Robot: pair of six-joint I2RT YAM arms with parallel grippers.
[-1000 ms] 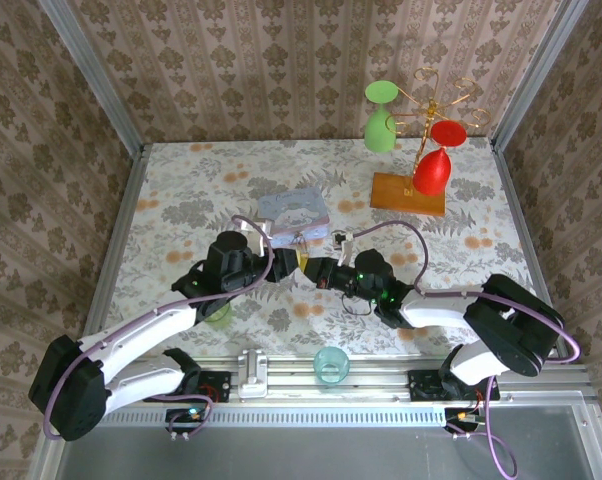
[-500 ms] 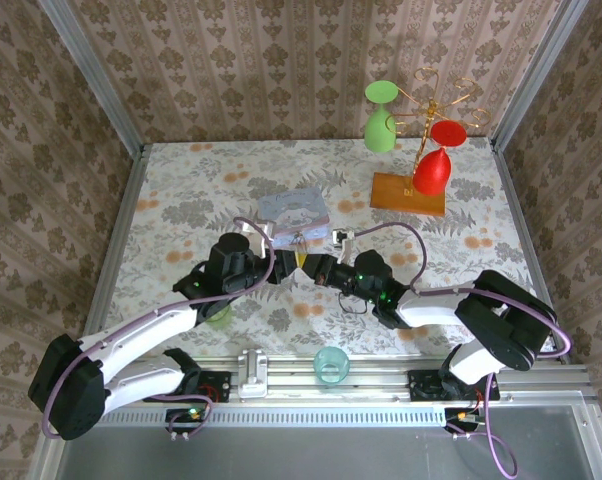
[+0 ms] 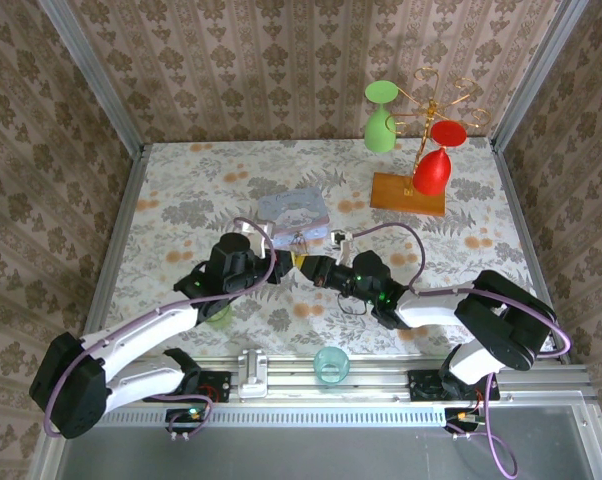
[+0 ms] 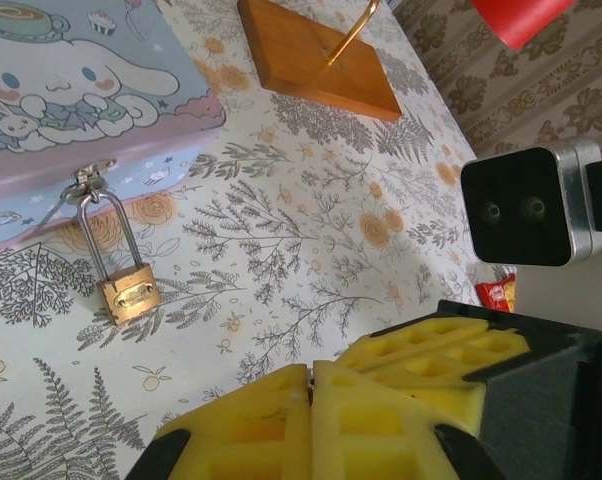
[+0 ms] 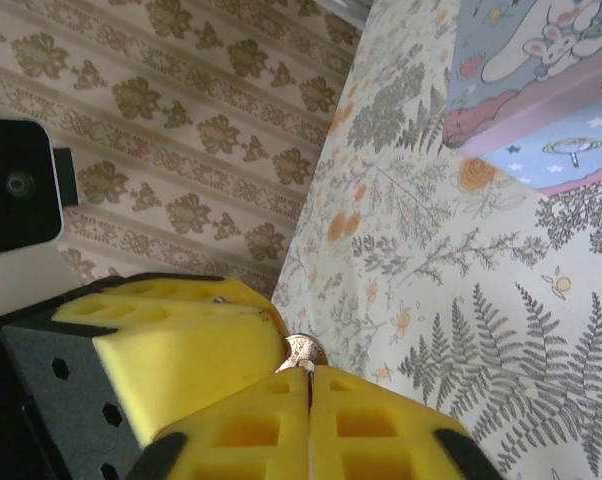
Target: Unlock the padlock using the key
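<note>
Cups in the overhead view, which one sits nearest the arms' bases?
The teal cup, at the metal rail between the bases. The green cup sits farther in, partly under the left arm; the red glass and green glass hang on the far rack.

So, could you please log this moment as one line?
padlock: hanging on tin box hasp | key: in right jaws | left jaws: shut

tin box (image 4: 71,90) behind padlock (image 4: 129,292), bare cloth (image 4: 311,225) around
</note>
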